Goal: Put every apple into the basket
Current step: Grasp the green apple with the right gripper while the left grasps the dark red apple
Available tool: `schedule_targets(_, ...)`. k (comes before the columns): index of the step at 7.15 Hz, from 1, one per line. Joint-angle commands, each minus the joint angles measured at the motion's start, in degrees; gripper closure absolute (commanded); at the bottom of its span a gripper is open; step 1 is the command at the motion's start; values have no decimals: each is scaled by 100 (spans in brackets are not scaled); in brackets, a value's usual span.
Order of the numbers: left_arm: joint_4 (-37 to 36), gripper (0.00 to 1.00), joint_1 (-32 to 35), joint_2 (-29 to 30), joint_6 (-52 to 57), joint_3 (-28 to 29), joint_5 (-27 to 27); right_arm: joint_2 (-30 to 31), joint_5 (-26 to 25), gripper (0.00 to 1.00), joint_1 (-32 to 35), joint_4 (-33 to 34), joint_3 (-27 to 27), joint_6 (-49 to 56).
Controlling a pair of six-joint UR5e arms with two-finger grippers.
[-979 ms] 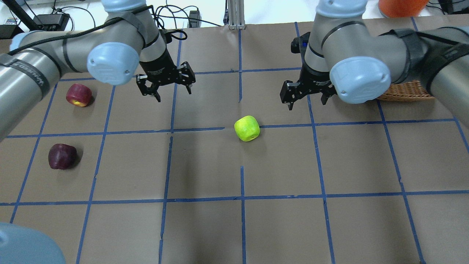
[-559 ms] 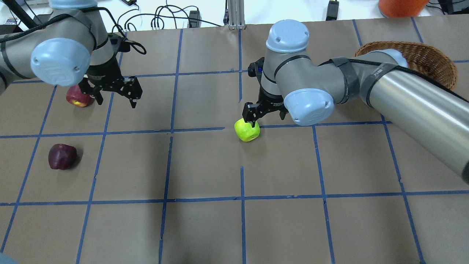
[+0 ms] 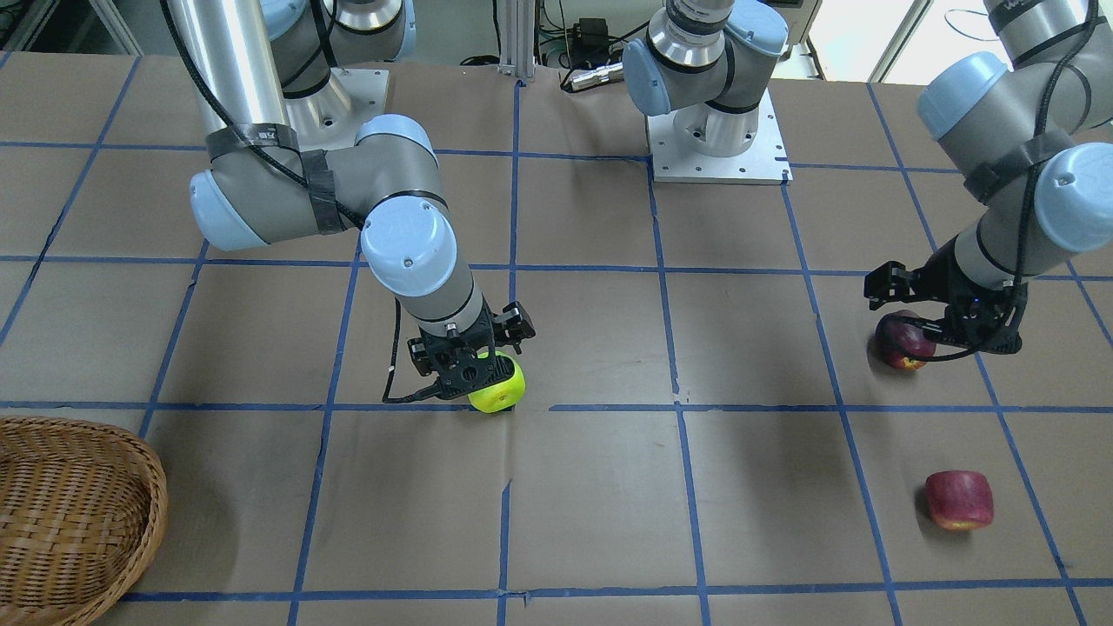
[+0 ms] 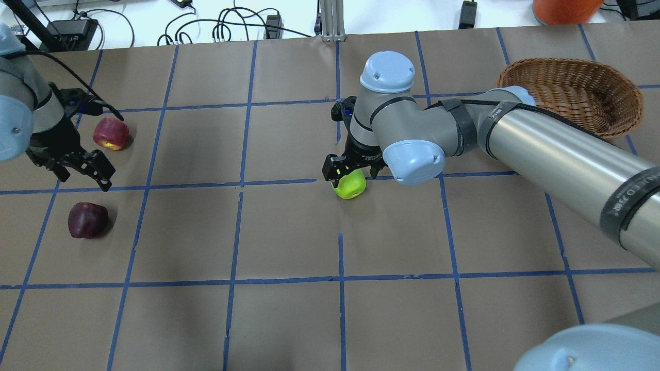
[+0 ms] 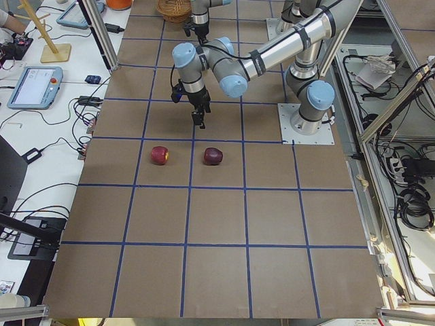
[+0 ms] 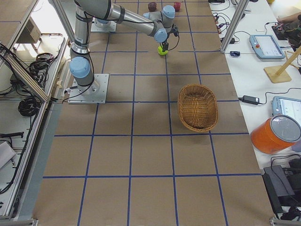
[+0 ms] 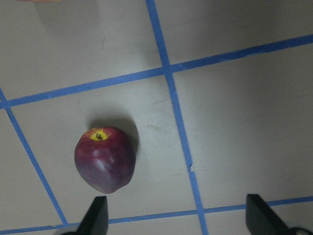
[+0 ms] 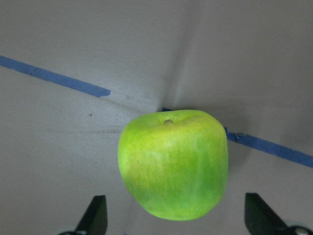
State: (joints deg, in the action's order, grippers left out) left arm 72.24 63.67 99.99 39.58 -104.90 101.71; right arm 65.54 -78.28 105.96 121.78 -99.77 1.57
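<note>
The lime-green apple (image 4: 350, 186) lies on the table at centre. My right gripper (image 4: 355, 175) is open and low over it, a finger on each side without touching; the right wrist view shows the apple (image 8: 173, 164) between the fingertips (image 8: 98, 215). The maroon apple (image 4: 87, 220) and the red apple with a yellowish base (image 4: 111, 134) lie at the far left. My left gripper (image 4: 80, 172) is open and empty, hovering between them. In the left wrist view the maroon apple (image 7: 104, 159) sits ahead of the left finger. The wicker basket (image 4: 567, 64) stands at the back right.
An orange container (image 4: 564, 9) stands behind the basket, off the paper. The right arm's long forearm (image 4: 567, 154) stretches across the right half of the table. Blue tape lines grid the brown paper. Cables lie along the back edge.
My right gripper has come left and down from beside the basket onto the green apple. My left gripper has swung left past the red apple toward the maroon one. Both stayed open.
</note>
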Motion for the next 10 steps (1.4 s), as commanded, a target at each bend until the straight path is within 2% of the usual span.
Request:
schedule_targets(1, -1496, 0, -922, 186, 1136, -871, -560, -268, 84, 0, 12, 222, -25, 28)
schedule_targets(2, -1746, 0, -1065, 266, 1157, -1110, -730, -418, 58, 23, 13, 362, 28, 63)
schedule_targets(3, -1800, 0, -1093, 379, 1139, -1138, -758, -419, 41, 81, 4, 503, 28, 72)
schedule_targets(4, -1966, 0, -1093, 589, 1122, -1156, -776, -306, 49, 100, -5, 496, 80, 63)
schedule_targets(5, -2394, 0, -1093, 809, 1148, -1147, -793, 87, 41, 100, -109, 313, 194, -24)
schedule_targets(6, -2529, 0, -1093, 1020, 1148, -1173, -820, 474, -47, 100, -406, -229, 378, -25)
schedule_targets(7, -2556, 0, -1093, 1118, 1131, -1174, -828, 573, -482, 100, -1097, -530, 684, -16)
schedule_targets(8, -2539, 8, -1050, 1119, 1078, -1121, -811, 531, -643, 100, -1747, -602, 983, 71)
schedule_targets(9, -2156, 40, -945, 1067, 1017, -964, -802, 452, -1106, 100, -2346, -586, 1256, 81)
schedule_targets(10, -1508, 64, -683, 1014, 703, -606, -793, 321, -1363, 100, -2848, -594, 1450, 324)
